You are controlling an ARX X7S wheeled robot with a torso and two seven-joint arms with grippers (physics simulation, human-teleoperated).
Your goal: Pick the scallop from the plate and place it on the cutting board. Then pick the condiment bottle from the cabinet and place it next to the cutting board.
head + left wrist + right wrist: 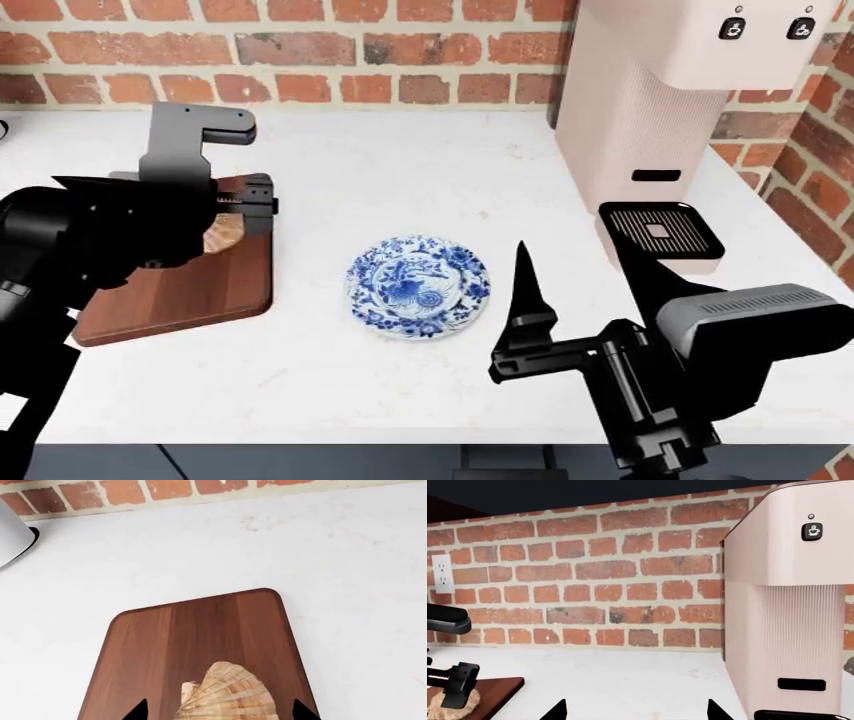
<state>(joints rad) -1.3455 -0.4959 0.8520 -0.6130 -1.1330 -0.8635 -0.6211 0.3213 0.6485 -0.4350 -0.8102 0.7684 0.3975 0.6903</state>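
Observation:
The tan-orange ribbed scallop lies on the dark reddish-brown cutting board. My left gripper is open, its two tips on either side of the shell with a gap on each side. In the head view the left gripper hovers over the board's far end and the scallop peeks out under it. The blue-and-white plate is bare at the counter's middle. My right gripper is open and empty, raised right of the plate. The condiment bottle is out of view.
A tall pink coffee machine with a black drip tray stands at the back right. A brick wall runs behind the white counter. A wall outlet shows at the left. A grey-white object sits beyond the board.

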